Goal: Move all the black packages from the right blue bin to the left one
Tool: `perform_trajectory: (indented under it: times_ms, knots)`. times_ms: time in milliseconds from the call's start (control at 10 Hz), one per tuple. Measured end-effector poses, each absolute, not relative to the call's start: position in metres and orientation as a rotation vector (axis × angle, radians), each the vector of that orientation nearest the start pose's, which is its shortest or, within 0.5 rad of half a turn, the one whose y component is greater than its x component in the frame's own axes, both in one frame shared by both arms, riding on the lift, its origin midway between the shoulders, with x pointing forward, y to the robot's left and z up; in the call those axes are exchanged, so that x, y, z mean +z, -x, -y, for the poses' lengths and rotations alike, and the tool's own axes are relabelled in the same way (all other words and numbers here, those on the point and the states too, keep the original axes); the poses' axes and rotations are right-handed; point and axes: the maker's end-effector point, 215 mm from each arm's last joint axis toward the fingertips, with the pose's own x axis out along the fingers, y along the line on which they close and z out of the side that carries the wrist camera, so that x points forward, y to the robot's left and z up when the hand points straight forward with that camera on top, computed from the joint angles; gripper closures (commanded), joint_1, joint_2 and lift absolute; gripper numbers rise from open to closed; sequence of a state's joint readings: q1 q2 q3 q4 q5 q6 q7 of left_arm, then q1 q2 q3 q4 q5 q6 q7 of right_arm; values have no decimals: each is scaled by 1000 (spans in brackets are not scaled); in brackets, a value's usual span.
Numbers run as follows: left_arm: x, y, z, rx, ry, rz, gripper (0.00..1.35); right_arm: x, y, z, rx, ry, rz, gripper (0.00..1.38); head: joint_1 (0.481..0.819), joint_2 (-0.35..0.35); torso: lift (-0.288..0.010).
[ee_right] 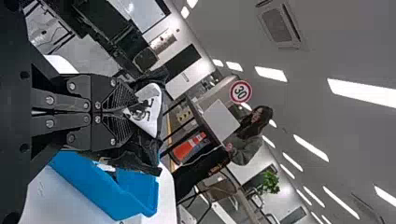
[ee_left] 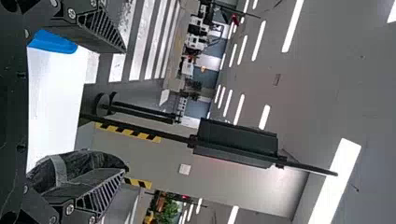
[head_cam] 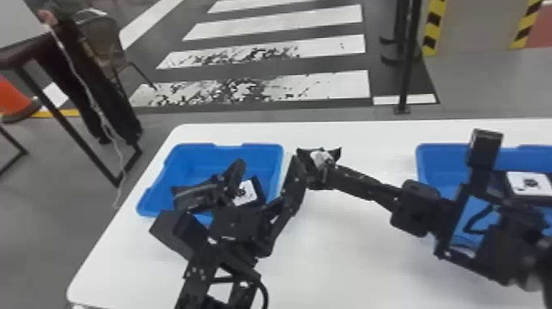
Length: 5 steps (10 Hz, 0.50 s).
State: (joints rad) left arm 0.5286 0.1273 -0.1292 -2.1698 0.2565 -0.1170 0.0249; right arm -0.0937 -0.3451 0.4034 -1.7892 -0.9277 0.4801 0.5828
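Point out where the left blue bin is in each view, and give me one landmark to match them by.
Head view: left blue bin, left of centre, partly behind the left arm.
Left wrist view: a blue piece of it, near the upper left corner.
Right wrist view: the bin sits low, left of centre.
Shared landmark: the white table beneath it.

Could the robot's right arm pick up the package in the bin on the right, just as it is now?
Probably not yet: the right gripper is already closed on another black package, away from the right bin. It would likely have to let go first.
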Motion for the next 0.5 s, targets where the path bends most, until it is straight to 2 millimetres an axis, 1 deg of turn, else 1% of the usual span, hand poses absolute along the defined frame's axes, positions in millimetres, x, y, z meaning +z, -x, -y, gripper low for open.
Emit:
perform_trajectory:
  times_ms: [100, 200, 400, 500]
  knots:
    - [-252, -432, -173, -159, 244, 149, 157, -284, -444, -42, 1183, -595, -295, 1154, 695, 270, -183]
    - [-248, -431, -164, -186, 279, 145, 157, -284, -445, -42, 1184, -594, -295, 1154, 695, 261, -183]
    - [-236, -426, -134, -263, 356, 135, 157, -284, -441, -49, 1197, -598, -298, 1154, 695, 240, -183]
    - [-238, -424, -115, -309, 374, 111, 157, -284, -440, -51, 1203, -600, -299, 1154, 695, 220, -183]
